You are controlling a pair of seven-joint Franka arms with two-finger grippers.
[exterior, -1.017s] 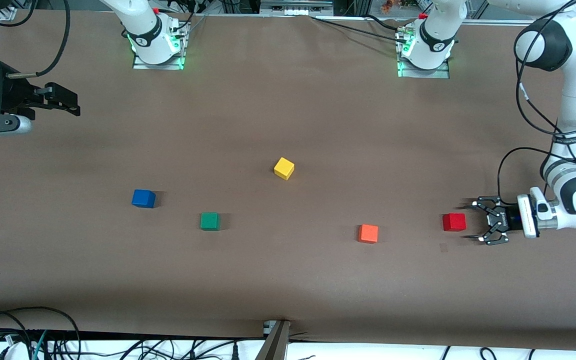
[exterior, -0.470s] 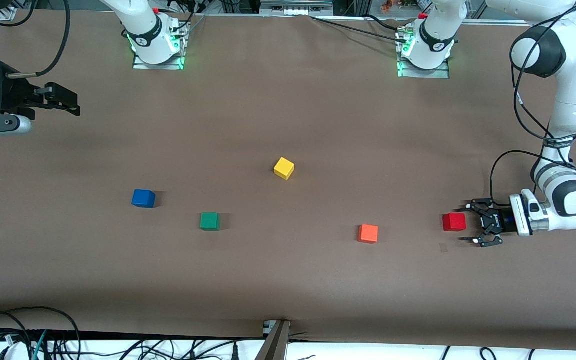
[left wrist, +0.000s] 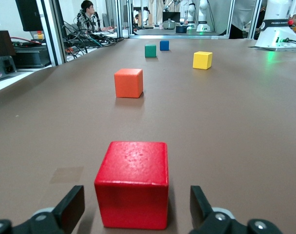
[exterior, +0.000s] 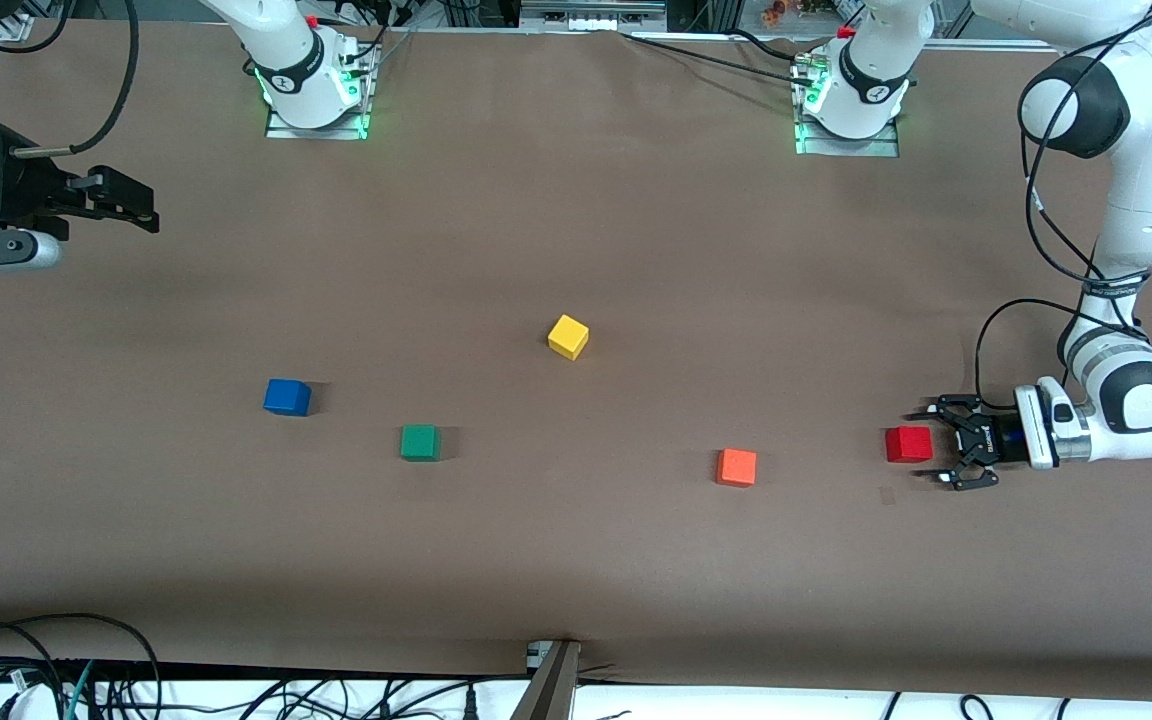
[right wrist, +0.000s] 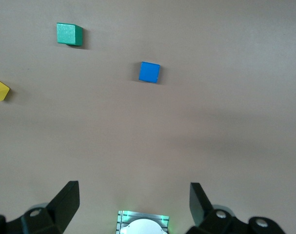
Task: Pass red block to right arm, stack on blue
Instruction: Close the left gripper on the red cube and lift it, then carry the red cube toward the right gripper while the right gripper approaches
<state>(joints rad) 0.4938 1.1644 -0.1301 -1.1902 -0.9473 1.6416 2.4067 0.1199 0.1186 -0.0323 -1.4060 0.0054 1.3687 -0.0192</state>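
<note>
Left gripper has crept closer onto red block, jaws spread, straddling it on worktop. You close next. Right gripper waits, spread.

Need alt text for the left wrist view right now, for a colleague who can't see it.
The red block sits on the brown table between the open fingers of the left hand, not yet gripped. Orange cube, yellow cube, green cube and blue cube lie ahead.
</note>
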